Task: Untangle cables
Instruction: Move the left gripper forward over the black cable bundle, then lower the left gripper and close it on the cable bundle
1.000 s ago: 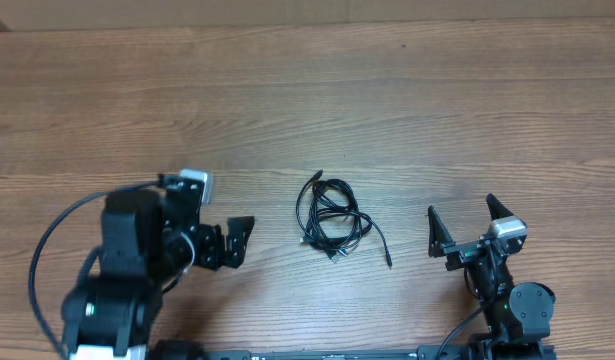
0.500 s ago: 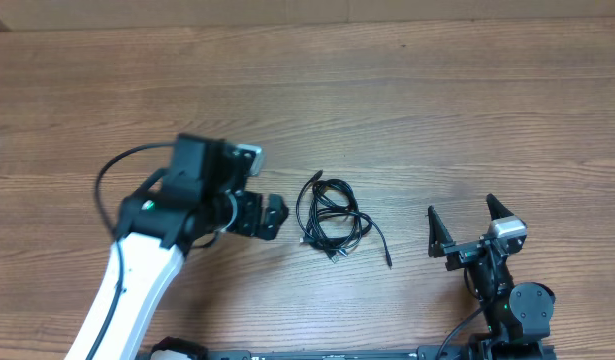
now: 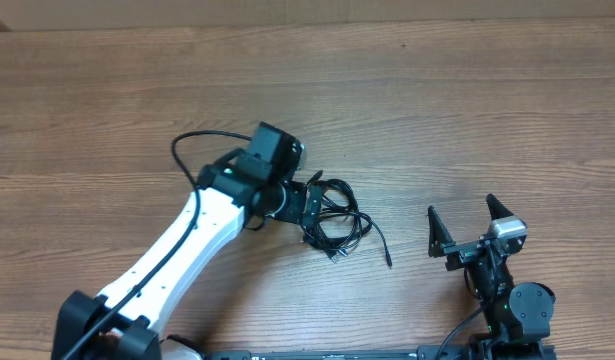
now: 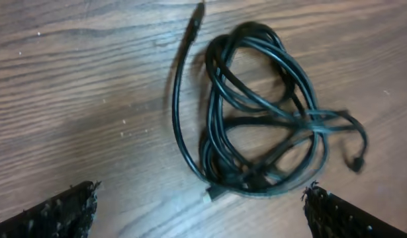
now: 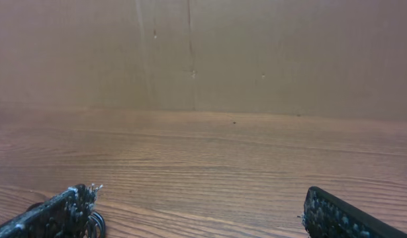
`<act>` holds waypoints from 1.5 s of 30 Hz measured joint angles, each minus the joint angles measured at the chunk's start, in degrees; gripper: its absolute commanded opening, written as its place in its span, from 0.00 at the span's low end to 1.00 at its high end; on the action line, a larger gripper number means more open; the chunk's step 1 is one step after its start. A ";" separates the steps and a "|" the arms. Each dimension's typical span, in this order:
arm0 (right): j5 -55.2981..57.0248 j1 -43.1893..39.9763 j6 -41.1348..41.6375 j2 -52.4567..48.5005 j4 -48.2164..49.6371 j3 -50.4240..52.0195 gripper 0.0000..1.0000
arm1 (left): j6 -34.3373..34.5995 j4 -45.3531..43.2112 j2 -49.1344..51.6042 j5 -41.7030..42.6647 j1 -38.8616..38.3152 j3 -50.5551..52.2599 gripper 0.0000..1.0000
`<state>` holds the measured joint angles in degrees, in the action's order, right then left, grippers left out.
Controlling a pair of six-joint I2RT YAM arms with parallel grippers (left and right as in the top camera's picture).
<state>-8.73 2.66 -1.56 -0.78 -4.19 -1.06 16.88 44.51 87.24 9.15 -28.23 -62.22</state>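
**Both grippers wide open, cables loose in mid-table**

**Overhead.** You have the cables [image 3: 334, 222] lying in one tangled, looped bundle near the middle of the wooden table [image 3: 437, 100]. One free end trails off to the lower right, with its plug [image 3: 388, 262] resting on bare wood. The left gripper [image 3: 316, 203] sits at the left rim of the bundle with its jaws spread and nothing in them. Whether a fingertip touches a cord cannot be told from here. The right gripper [image 3: 460, 208] is parked well apart from the bundle near the table's near edge, fully spread and empty. Bare wood runs wide all around the bundle, most of it toward the far edge, where a brown board [image 3: 307, 10] lines the table.

**Left wrist.** You look straight down on the bundle, which lies between the two fingertips [image 4: 54, 213] at the lower corners. The cords clear both tips. One plug points up at the top, another lies at the bottom of the loops, and a third curls out at the right.

**Right wrist.** Your two spread pads [image 5: 345, 217] frame only bare wood running up to the brown board.
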 measured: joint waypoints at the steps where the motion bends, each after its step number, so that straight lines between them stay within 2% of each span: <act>1: -0.02 0.00 0.00 -0.02 0.00 0.00 1.00 | 0.70 -0.50 0.76 -0.79 -0.48 -0.02 1.00; 7: 0.00 0.00 0.00 0.00 0.00 0.00 1.00 | 3.37 -2.49 6.29 -4.31 -2.56 -0.09 1.00; 17: -0.02 0.00 0.02 0.00 -0.02 0.00 1.00 | 4.87 -5.60 11.61 -5.31 -2.56 -0.09 1.00; 45: 0.00 0.00 -0.02 -0.02 0.00 0.00 1.00 | 5.51 -8.13 13.33 -5.35 -2.56 -0.09 1.00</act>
<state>-8.73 2.66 -1.58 -0.80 -4.19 -1.06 22.39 36.38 100.57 3.79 -30.79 -62.30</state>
